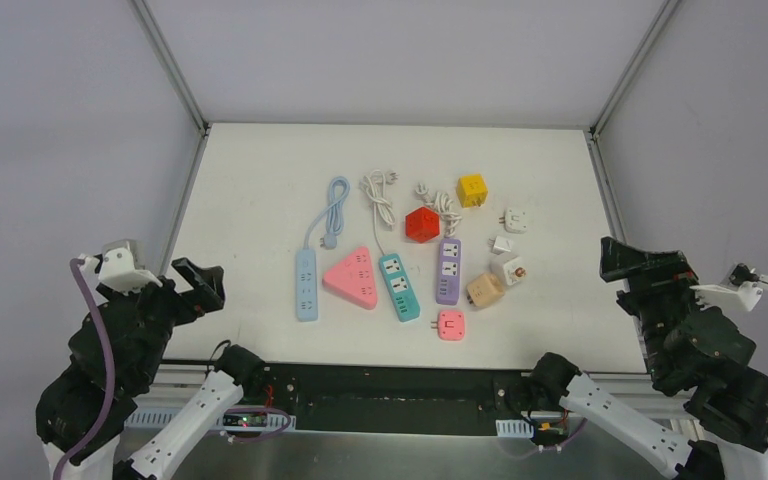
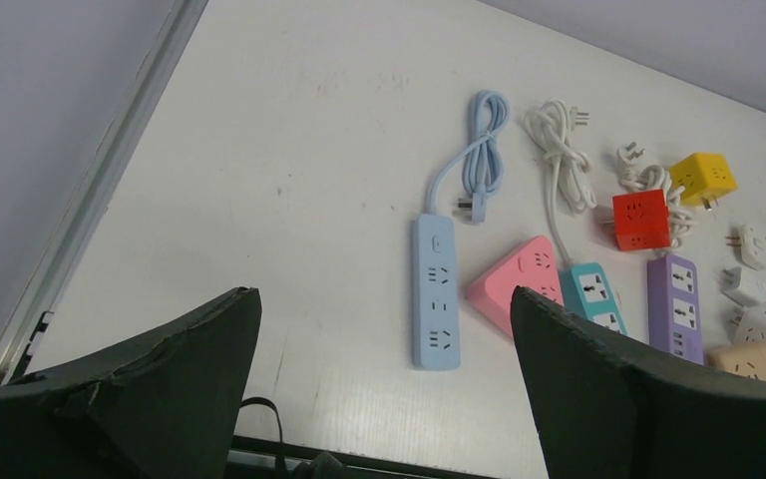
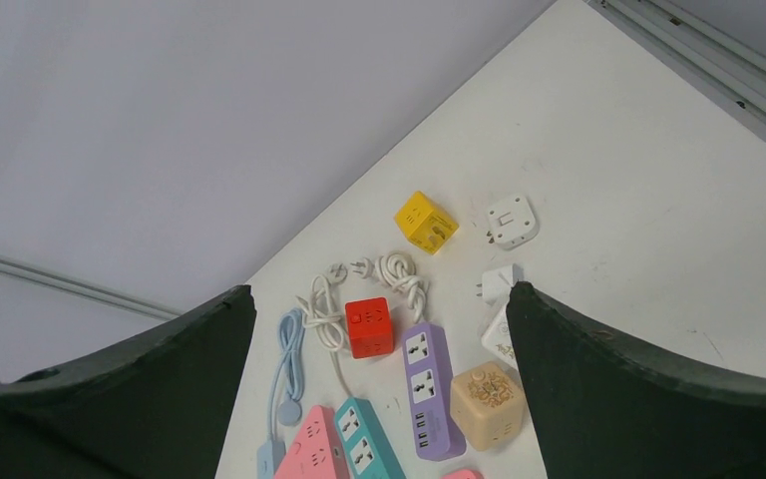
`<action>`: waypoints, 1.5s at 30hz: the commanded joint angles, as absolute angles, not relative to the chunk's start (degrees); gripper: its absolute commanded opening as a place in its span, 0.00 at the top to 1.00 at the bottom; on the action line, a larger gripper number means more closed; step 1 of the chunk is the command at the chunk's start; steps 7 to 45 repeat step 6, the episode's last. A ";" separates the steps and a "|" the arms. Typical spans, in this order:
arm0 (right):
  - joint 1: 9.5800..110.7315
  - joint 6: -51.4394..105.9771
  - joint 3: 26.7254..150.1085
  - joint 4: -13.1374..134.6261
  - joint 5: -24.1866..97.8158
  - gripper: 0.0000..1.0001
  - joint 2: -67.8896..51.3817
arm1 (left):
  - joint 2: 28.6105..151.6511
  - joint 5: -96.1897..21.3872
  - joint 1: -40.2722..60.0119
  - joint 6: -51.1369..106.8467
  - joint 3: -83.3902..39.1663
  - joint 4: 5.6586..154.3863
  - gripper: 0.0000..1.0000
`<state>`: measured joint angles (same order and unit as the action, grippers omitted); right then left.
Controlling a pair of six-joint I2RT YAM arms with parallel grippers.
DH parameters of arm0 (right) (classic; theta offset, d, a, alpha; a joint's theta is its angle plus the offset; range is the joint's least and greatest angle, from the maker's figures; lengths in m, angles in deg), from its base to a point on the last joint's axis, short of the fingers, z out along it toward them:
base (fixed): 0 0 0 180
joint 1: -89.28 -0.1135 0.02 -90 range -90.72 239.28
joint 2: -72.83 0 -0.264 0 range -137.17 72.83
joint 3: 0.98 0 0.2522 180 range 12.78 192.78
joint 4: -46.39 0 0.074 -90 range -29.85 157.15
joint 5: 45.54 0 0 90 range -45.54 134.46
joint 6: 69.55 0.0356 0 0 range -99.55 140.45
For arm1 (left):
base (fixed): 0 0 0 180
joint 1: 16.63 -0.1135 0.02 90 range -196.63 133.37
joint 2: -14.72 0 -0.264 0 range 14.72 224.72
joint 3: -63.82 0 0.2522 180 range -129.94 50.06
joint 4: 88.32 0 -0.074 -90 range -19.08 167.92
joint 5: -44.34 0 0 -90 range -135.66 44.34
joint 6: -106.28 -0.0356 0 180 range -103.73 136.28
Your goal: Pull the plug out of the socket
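Observation:
Several sockets lie mid-table: a blue strip [image 1: 306,284], a pink triangle [image 1: 352,277], a teal strip [image 1: 399,287], a purple strip [image 1: 448,271], a red cube [image 1: 421,224], a beige cube [image 1: 484,291] and a white cube [image 1: 508,270]. A small white plug [image 1: 502,243] lies loose beside the white cube, apart from it [image 3: 497,284]. No plug visibly sits in any socket. My left gripper [image 1: 198,283] hovers open at the near left, empty [image 2: 384,294]. My right gripper [image 1: 628,262] hangs open at the near right, also empty [image 3: 379,289].
A yellow cube [image 1: 472,189] and a white adapter [image 1: 514,220] sit at the back right of the group. A pink square socket [image 1: 450,325] lies nearest the front edge. Coiled cords [image 1: 380,195] trail toward the back. Grey walls enclose the table.

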<state>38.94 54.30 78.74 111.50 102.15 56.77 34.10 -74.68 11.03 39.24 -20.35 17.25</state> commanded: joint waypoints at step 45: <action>39.07 55.49 79.41 113.50 103.45 0.00 56.02 | 32.50 -76.24 10.53 37.98 -21.01 13.76 0.01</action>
